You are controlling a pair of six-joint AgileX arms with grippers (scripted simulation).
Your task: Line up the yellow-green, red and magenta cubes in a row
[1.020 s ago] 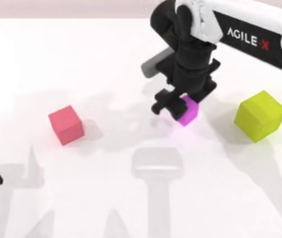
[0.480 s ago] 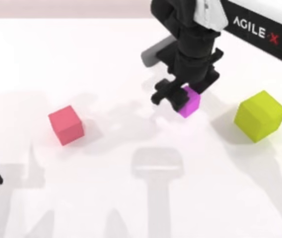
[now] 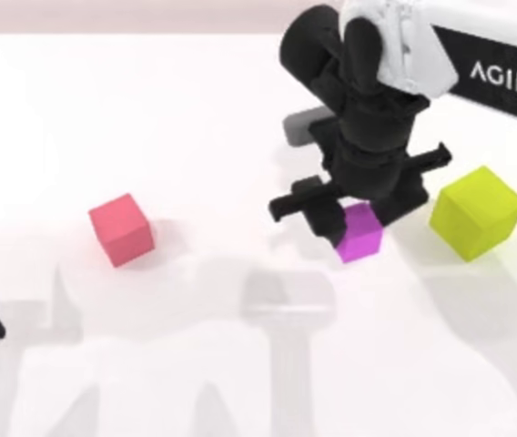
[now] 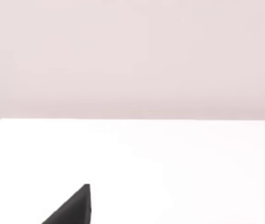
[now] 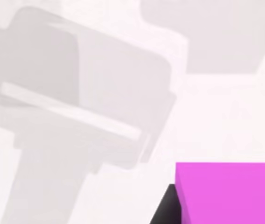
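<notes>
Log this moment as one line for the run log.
right gripper: holding magenta cube | yellow-green cube: right | red cube: left | left arm: parked

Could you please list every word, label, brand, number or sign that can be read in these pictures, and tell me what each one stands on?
"AGILE": white letters on the black panel of the right arm, at the top view's right edge; the picture's edge cuts the word off there.
No other text: the magenta cube, red cube, yellow-green cube and table are unmarked, and neither wrist view shows any lettering.
</notes>
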